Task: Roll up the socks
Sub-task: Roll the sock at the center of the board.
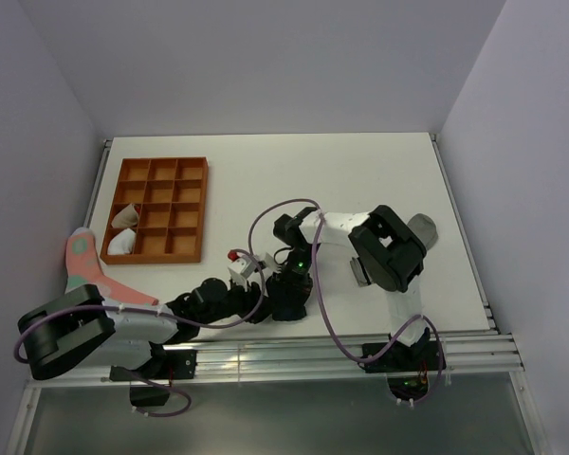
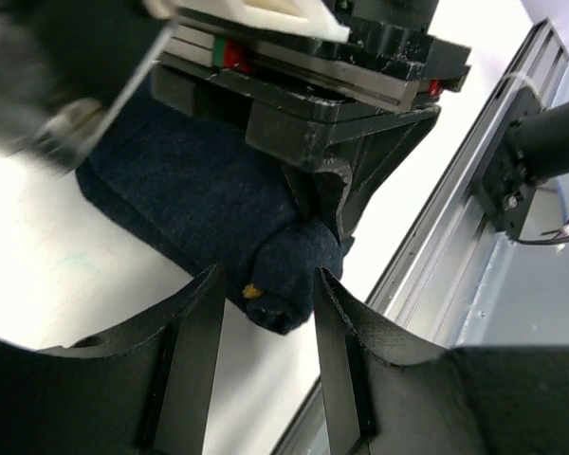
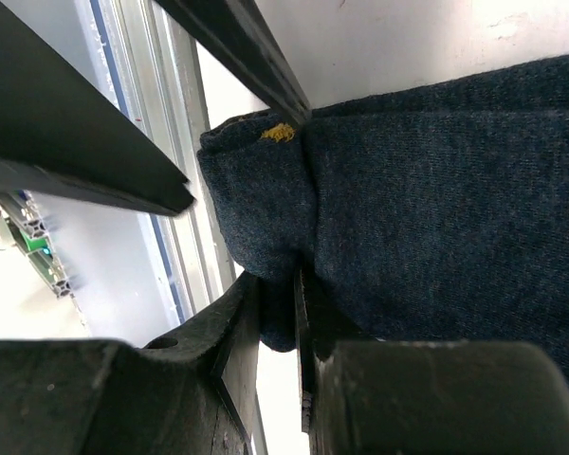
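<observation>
Black fingers of my left gripper are closest, spread wide on each side of the navy sock. They sit by its bunched-up end, where a tiny yellow speck shows. My right gripper reaches in from above and pinches the same sock at that end; its body hides the far part. The sock is dark blue and soft-looking, lying on the white table at the near edge, just beside the metal rail. The grey sock lies well apart on the right, half hidden behind my right arm. On the left lies a pink sock, and farther back a brown tray holds two pale bundles in its near left boxes.
</observation>
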You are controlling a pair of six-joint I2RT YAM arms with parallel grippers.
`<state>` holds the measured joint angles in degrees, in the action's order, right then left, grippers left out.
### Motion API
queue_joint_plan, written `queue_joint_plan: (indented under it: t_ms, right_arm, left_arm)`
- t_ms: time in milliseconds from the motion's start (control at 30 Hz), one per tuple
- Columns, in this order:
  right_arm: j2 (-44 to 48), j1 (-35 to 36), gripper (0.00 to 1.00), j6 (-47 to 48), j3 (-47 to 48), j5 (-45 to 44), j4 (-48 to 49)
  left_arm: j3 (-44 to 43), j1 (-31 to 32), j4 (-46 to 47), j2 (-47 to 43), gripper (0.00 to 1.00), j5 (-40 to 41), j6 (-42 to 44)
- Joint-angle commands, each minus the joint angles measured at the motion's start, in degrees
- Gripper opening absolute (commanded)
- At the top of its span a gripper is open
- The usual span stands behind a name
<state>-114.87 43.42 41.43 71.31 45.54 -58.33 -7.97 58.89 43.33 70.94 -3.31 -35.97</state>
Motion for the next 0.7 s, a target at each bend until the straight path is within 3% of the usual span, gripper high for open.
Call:
queue_joint_plan:
  t_ms: [0,433,667]
  right_arm:
    - [-2.8,-0.5,0.22,0.6,0.2,-7.2,0.8]
    - [-3.0,-0.6,0.23,-0.2,1.1,-7.0,0.3]
    - [-2.9,-0.7,0.23,-0.6,0.9,-7.3,0.4]
  left_arm:
    - [-3.1,0.5,6.2,3.1,0.48,-2.6,3.0]
    - [-3.5,1.3,13.5,10.7,0.48,-5.3,0.8]
    - [-4.8,2.1,12.2,12.6,0.47,-5.9,0.6]
